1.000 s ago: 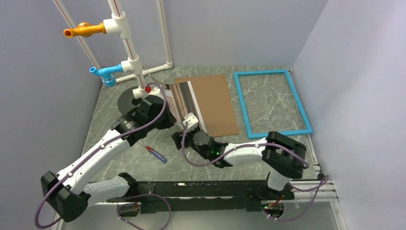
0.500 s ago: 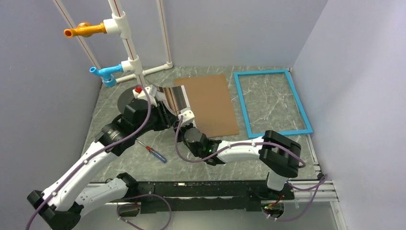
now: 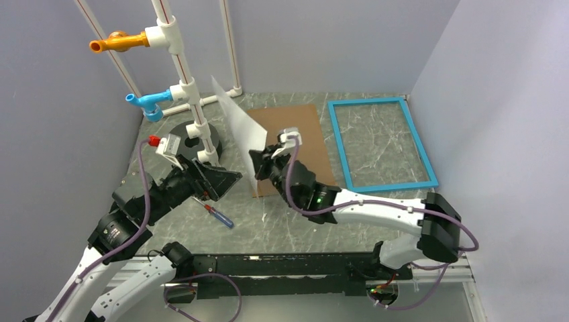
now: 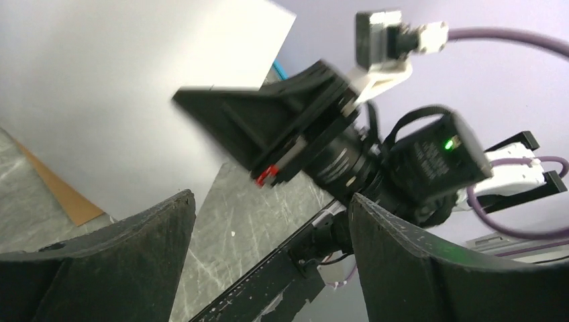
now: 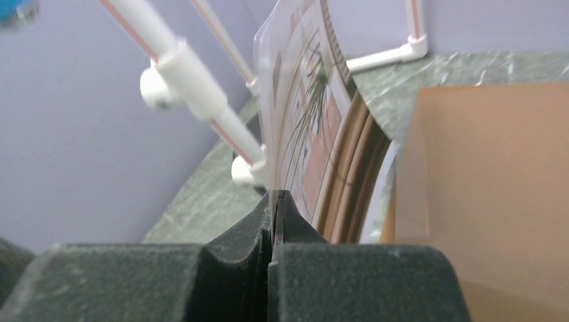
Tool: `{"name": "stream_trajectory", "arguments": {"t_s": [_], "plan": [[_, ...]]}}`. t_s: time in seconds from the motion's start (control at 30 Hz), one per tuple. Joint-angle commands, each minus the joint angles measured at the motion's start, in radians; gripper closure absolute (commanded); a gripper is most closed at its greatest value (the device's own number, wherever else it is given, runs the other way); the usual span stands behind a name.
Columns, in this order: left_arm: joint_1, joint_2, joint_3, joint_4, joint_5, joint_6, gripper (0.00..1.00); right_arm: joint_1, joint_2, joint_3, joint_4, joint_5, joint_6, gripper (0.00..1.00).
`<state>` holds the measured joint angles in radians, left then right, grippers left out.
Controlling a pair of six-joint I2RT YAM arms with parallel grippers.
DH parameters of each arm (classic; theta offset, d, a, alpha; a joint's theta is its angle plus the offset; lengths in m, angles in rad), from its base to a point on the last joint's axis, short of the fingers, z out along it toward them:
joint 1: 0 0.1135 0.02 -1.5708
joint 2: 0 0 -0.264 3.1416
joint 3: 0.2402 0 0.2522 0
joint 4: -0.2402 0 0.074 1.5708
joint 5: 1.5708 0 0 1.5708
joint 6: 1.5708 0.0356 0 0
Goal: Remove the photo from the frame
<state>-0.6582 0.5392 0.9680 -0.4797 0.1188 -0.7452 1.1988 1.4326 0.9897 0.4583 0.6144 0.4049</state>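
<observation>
Right hand [image 3: 263, 165] pinched tight on photo [image 3: 235, 124] lower edge. Sheet stands upright, bowed, over 9 o'clock side of backing board [image 3: 305, 134], white back toward top camera. I judge edge grip keeps printed face untouched. Left hand [image 3: 218, 180] spread wide, holding nothing, at 8 o'clock of tabletop [image 3: 295, 221], near screwdriver [image 3: 216, 213]. Frame [image 3: 369, 101] lies flat at 2 o'clock, no photo inside. I reckon extraction done, set-down left.

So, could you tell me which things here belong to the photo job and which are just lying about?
Job: photo, pinched upright in the right gripper; blue frame, lying empty; brown backing board.
Lying about: screwdriver; pipe stand.
</observation>
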Motion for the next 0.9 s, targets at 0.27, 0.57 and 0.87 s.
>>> {"name": "stream_trajectory", "arguments": {"t_s": [0.27, 0.57, 0.87], "plan": [[-0.004, -0.082, -0.088, -0.025, 0.033, -0.008, 0.1, -0.256, -0.187, 0.24, -0.198, -0.118, -0.378, 1.0], [-0.004, -0.151, -0.174, -0.078, 0.006, -0.023, 0.1, -0.273, -0.118, 0.371, -0.446, -0.423, -0.916, 1.0], [-0.004, -0.234, -0.167, -0.174, -0.058, -0.029, 0.09, -0.272, 0.025, 0.108, -0.428, -0.504, -1.155, 1.0]]}}
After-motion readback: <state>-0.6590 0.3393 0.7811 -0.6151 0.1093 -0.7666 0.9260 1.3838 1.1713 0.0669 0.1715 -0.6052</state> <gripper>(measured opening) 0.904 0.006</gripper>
